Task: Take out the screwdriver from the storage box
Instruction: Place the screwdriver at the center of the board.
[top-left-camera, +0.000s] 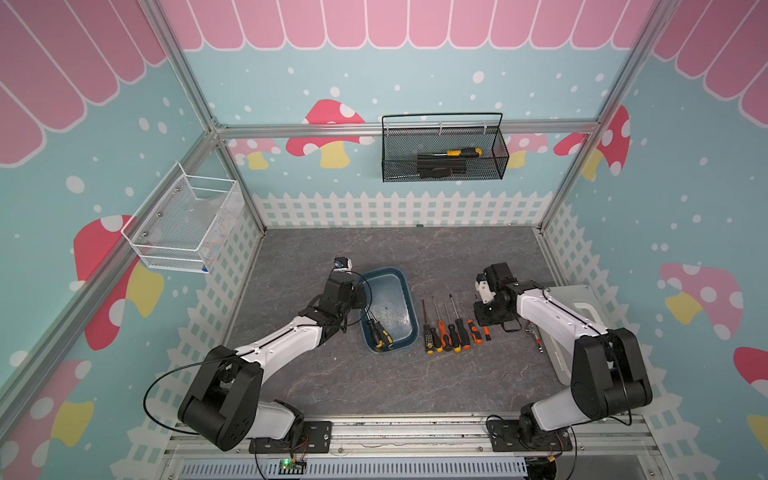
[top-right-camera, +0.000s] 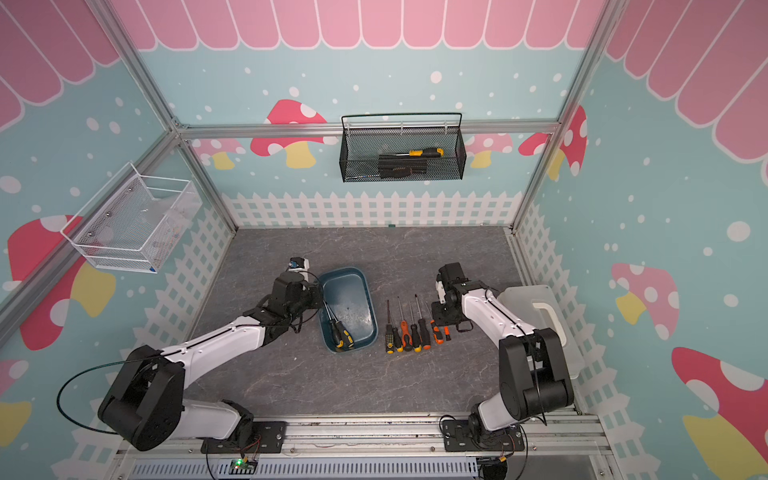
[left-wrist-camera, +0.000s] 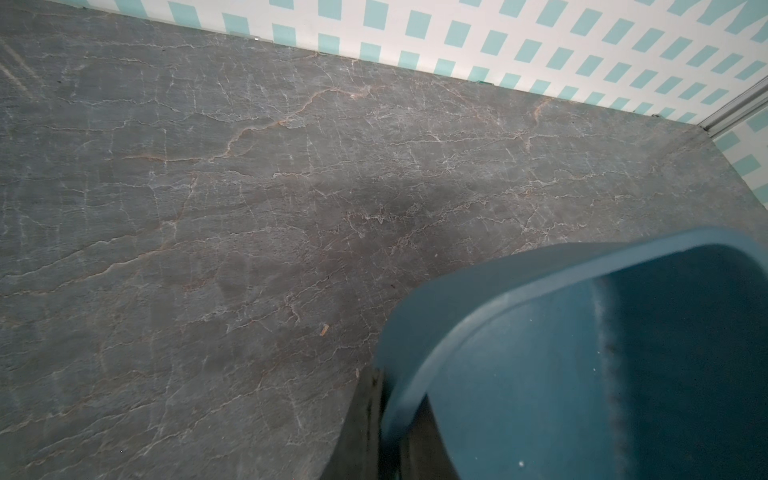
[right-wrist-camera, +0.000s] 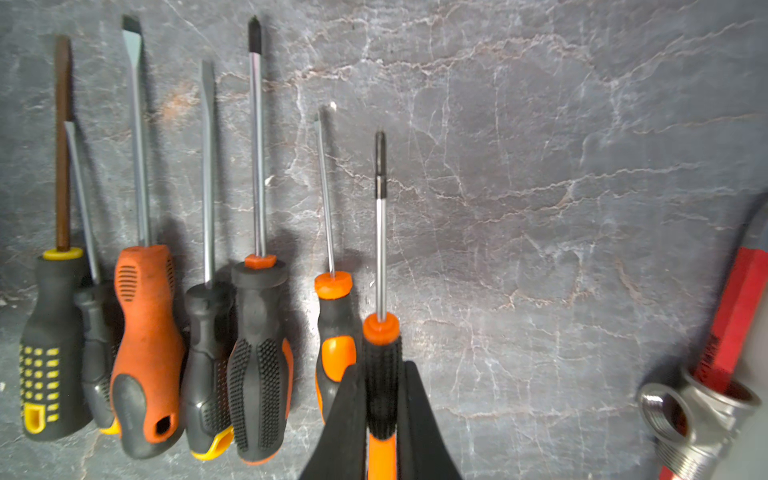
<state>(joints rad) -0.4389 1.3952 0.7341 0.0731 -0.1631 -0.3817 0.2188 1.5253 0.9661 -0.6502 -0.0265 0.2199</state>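
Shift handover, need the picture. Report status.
Left gripper shut on storage box rim. Right gripper shut on small orange screwdriver, row's end. Two black-yellow screwdrivers lie in box. Their handles uncovered.

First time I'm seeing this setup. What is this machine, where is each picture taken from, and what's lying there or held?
Two robot arms stand at a table. Two pictures look down from overhead; two come from cameras on the wrists. The left fingers pinch the rim of the blue storage box, where two black-and-yellow screwdrivers lie. The right fingers are closed on a small orange-and-black screwdriver at the end of a row of screwdrivers on the table. A pale case sits beside the right arm.
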